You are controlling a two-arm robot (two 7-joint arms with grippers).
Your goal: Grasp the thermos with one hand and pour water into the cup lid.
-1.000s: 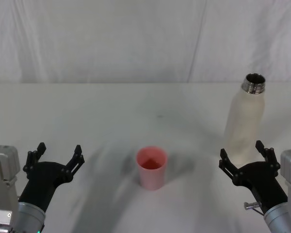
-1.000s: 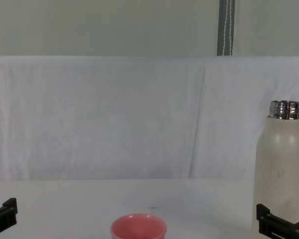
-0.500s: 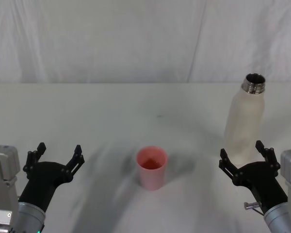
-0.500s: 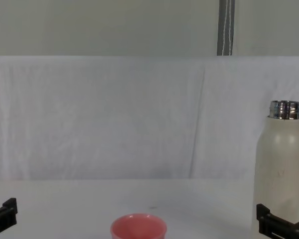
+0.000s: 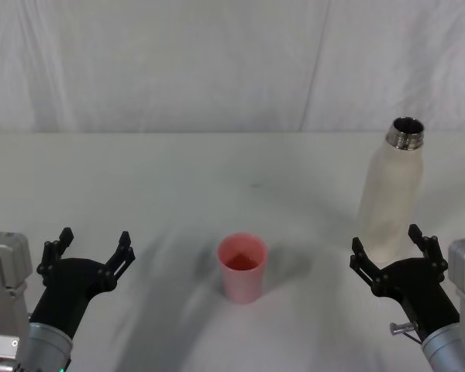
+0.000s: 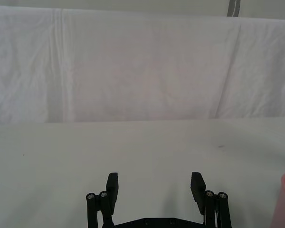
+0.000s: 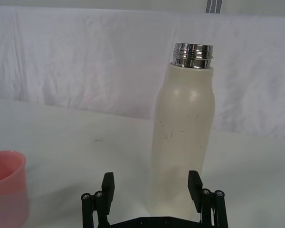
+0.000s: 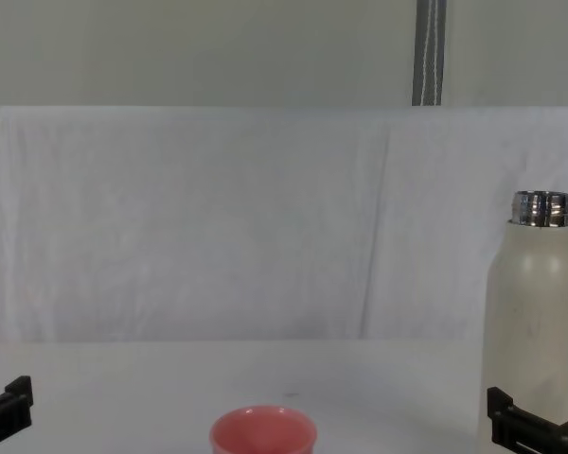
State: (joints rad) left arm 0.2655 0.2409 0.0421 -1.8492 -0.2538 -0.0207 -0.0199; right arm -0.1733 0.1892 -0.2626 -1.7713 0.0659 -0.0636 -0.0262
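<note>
The tall cream-white matte thermos (image 5: 392, 190) with its shiny steel neck stands upright at the right of the head view on the white-draped table (image 5: 178, 178); the small round pink cup lid (image 5: 242, 267) sits lower centre, well apart from it; the black right gripper (image 5: 391, 249), lower right, is spread wide just before the thermos, grasping nothing; the black left gripper (image 5: 92, 245), lower left, is likewise released and empty.

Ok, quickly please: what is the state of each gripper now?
Left gripper: open, holding nothing.
Right gripper: open, holding nothing, just in front of the thermos.
</note>
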